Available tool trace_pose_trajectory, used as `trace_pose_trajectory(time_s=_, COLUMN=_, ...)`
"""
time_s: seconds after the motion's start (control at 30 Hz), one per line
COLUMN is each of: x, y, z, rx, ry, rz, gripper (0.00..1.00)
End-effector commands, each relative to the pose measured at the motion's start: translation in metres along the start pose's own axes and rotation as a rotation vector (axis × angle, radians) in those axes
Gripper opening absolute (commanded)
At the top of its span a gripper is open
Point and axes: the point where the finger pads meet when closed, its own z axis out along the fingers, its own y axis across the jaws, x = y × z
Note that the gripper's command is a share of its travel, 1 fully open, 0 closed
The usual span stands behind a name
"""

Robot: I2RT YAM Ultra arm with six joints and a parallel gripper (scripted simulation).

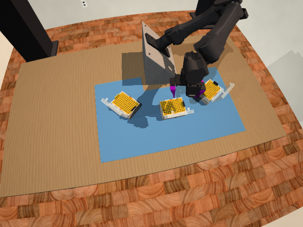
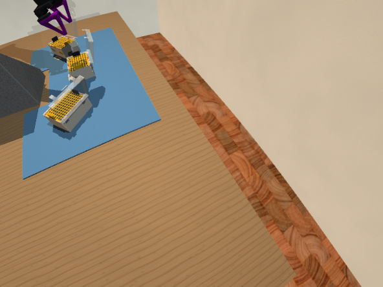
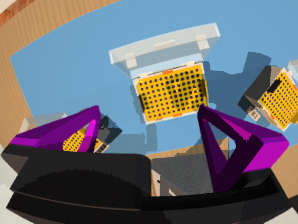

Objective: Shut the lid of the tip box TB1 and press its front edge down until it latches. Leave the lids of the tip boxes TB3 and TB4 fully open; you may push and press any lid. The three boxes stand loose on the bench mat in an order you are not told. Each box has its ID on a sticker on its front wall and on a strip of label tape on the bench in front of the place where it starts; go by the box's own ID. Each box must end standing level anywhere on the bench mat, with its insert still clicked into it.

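Note:
Three tip boxes with yellow inserts stand on the blue bench mat (image 1: pixel 166 120). In the top view they are the left box (image 1: pixel 125 103), the middle box (image 1: pixel 172 107) and the right box (image 1: pixel 211 90). All three clear lids stand open: the left lid (image 1: pixel 110 103), the middle lid (image 1: pixel 190 111) and the right lid (image 1: pixel 228 90). The ID stickers are too small to read. My gripper (image 1: pixel 185 94) is open and empty. It hovers behind the middle box and beside the right box. In the wrist view the middle box (image 3: pixel 169 90) lies between and beyond the purple fingers.
An upright grey panel (image 1: pixel 156 59) stands behind the mat, next to my arm. A black post (image 1: pixel 23 28) stands at the far left. The tan bench top surrounds the mat above the wooden floor.

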Motion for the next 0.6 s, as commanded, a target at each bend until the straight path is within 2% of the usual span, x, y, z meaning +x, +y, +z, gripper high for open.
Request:
trace_pose_trajectory(time_s=0.0, x=-0.0023, y=0.0003, z=-0.0023, rx=0.0, ry=-0.009, rz=-0.003, gripper=1.0)
trace_pose_trajectory(time_s=0.53, x=-0.0023, y=0.0003, z=-0.0023, rx=0.0, ry=-0.009, rz=-0.003, gripper=1.0)
trace_pose_trajectory(time_s=0.57, x=0.0017, y=0.0031, z=-0.0036, rx=0.029, ry=-0.002, rz=-0.017, gripper=0.0)
